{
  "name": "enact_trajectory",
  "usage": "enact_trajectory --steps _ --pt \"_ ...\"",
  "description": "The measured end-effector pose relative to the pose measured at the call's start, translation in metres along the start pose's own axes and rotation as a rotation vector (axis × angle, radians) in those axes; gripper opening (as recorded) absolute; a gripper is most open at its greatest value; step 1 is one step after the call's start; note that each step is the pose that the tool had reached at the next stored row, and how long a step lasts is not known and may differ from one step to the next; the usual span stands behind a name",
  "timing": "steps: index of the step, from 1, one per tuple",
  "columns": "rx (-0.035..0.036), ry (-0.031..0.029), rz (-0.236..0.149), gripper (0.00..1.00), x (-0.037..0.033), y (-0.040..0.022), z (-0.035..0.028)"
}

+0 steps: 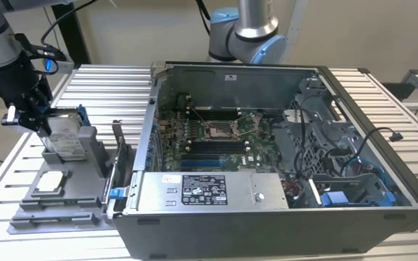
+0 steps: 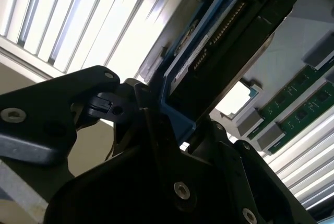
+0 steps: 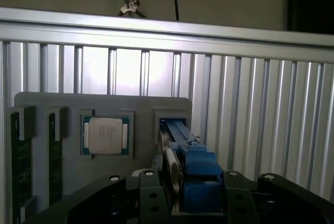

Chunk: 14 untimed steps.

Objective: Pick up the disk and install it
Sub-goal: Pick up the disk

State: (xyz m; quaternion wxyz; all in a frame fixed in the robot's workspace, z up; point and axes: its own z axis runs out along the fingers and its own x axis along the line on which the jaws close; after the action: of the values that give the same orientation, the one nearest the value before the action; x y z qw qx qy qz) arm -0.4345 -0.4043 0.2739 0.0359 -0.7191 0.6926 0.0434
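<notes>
The slatted metal surface (image 1: 107, 81) carries everything. On it, from the middle towards the exterior view's right, lies the open computer case (image 1: 383, 179), with a grey power-supply box (image 1: 194, 190) along its near side. At the exterior view's left, just beside the case, sits a grey holder (image 1: 53, 206). The disk (image 1: 65, 142) stands on edge in a slot at the far end of that holder, its blue carrier frame towards the case. My tool (image 1: 43, 122) is narrowed on the disk's upper part. In both wrist views the disk (image 3: 195, 164) (image 2: 229, 41) sits squeezed between my tool's two sides. Nearer in the holder lies a small square processor chip (image 1: 51, 182) – flat, apart from the disk – and memory sticks (image 3: 20, 166) stand in slots nearer still.
</notes>
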Motion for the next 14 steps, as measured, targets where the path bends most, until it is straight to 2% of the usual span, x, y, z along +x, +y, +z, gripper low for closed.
enact_trajectory --steps 14 --pt "0.0001 -0.0004 0.000 1.00 0.0006 0.0000 -0.0001"
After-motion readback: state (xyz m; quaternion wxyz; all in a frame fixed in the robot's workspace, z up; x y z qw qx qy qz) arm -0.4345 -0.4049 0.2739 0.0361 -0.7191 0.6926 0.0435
